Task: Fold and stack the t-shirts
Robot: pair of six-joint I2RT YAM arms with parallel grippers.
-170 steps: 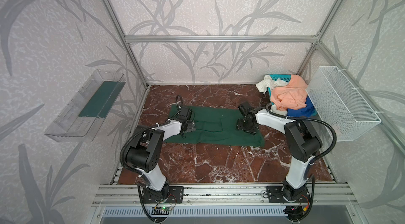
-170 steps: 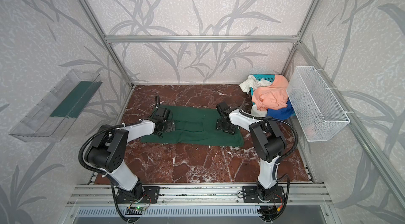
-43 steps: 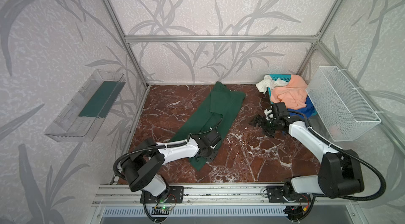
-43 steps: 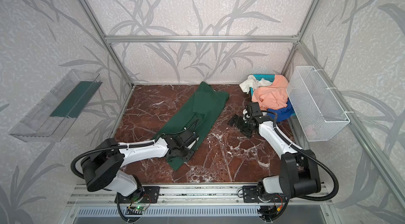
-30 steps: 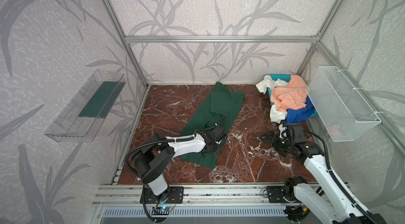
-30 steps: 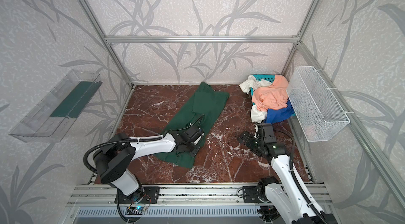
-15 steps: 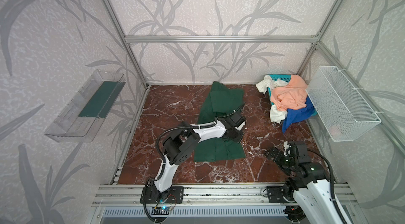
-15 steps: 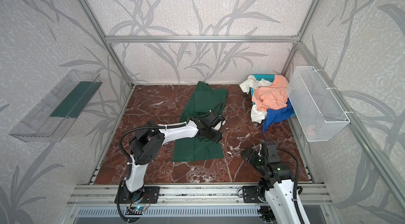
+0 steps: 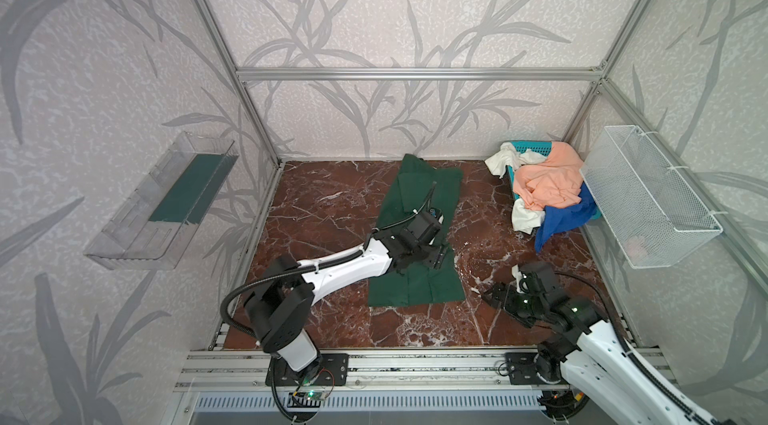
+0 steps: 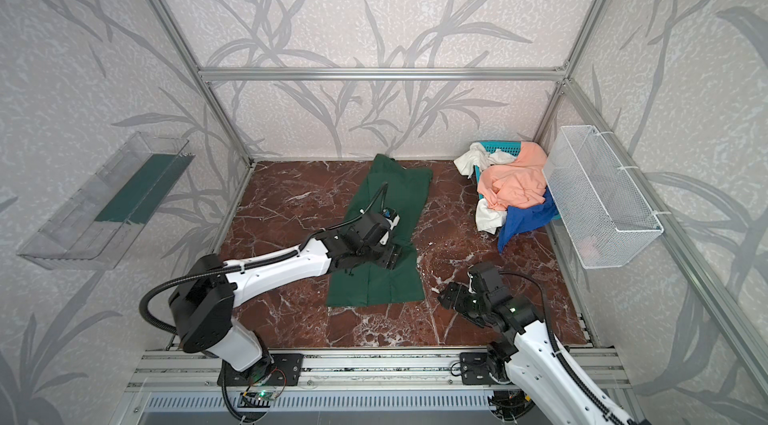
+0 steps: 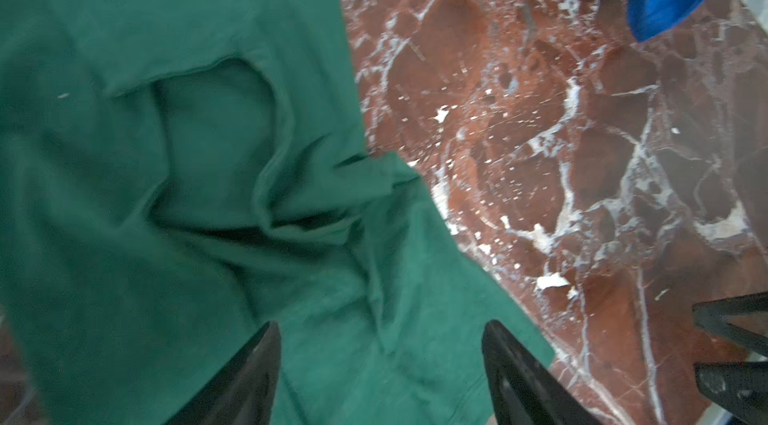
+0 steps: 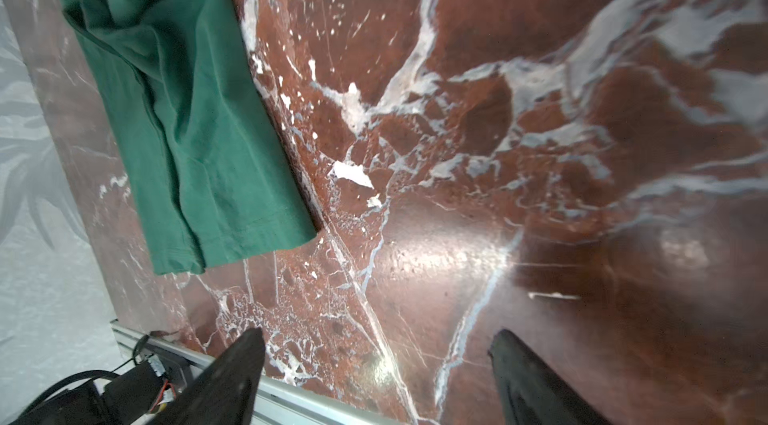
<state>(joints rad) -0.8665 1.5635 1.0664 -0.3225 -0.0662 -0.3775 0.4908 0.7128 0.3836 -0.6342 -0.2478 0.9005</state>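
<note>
Red-veined marble tabletop (image 9: 324,211), leaf-patterned walls (image 9: 415,28). Green t-shirt (image 9: 419,290) lengthwise at centre; peach, blue, white t-shirts (image 9: 548,182) heaped in far-right teal basket (image 9: 530,148). Left gripper (image 11: 380,327) spread over green cloth, right gripper (image 12: 374,333) spread over bare marble.

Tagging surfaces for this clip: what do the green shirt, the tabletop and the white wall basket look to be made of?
Green shirt: soft matte knit cloth, likely cotton; it creases and shows a stitched hem. Tabletop: glossy red-brown marble or a marble-look print; white veins, glare. White basket: painted wire mesh, see-through.
</note>
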